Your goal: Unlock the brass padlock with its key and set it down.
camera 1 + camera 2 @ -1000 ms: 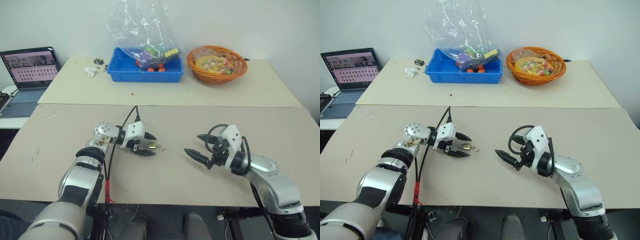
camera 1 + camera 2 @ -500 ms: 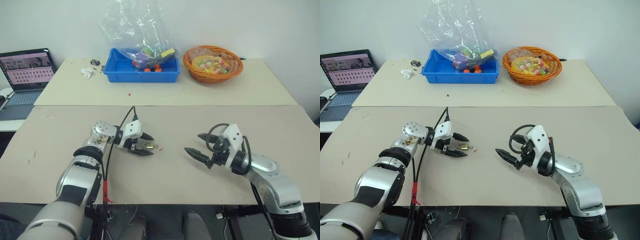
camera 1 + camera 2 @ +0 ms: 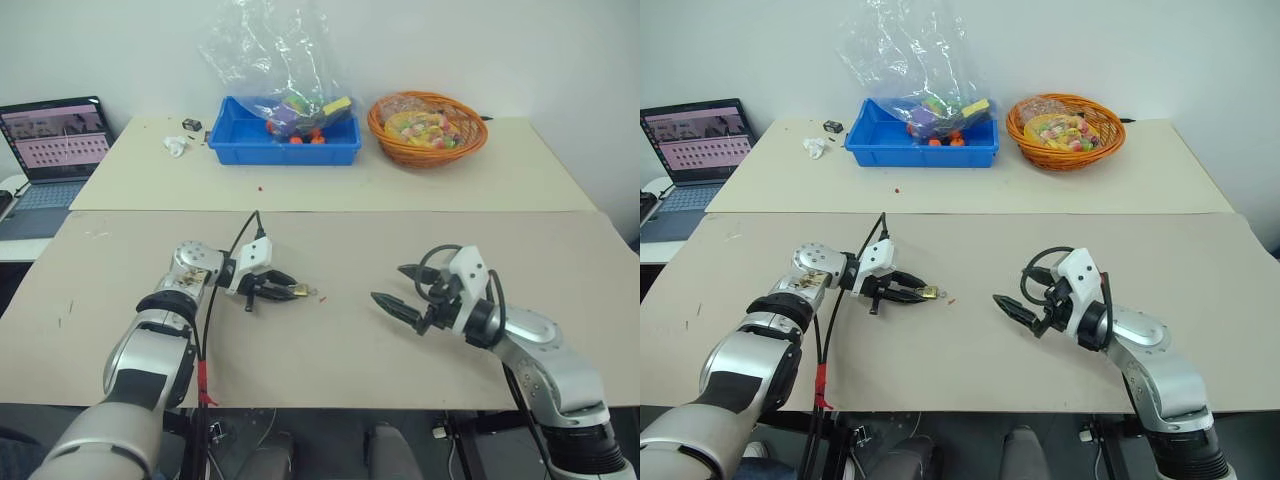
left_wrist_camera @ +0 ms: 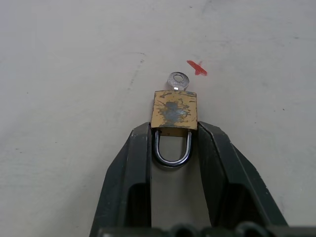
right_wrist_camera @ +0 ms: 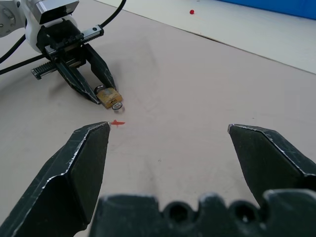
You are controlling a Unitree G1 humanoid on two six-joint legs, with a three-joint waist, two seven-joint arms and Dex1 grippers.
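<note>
The brass padlock (image 4: 174, 112) lies flat on the beige table (image 3: 330, 340), left of centre, with its silvery shackle (image 4: 172, 152) toward my left gripper. The key (image 4: 178, 80) sticks out of the far end of its body. My left gripper (image 4: 174, 129) lies low over the table and is shut on the padlock: both fingertips press the body's corners at the shackle end, and the shackle sits between the fingers. My right gripper (image 3: 390, 283) hovers open to the right of the padlock, pointing toward it, with nothing between its fingers (image 5: 89, 158).
A small red cross (image 4: 197, 68) is marked on the table just beyond the key. On the rear table stand a blue bin (image 3: 285, 145) with toys and a plastic bag, an orange basket (image 3: 428, 130) and a laptop (image 3: 55, 135). A black cable (image 3: 245, 235) arcs over my left wrist.
My left gripper's fingers have closed from wide apart onto the padlock. The right arm has kept still.
</note>
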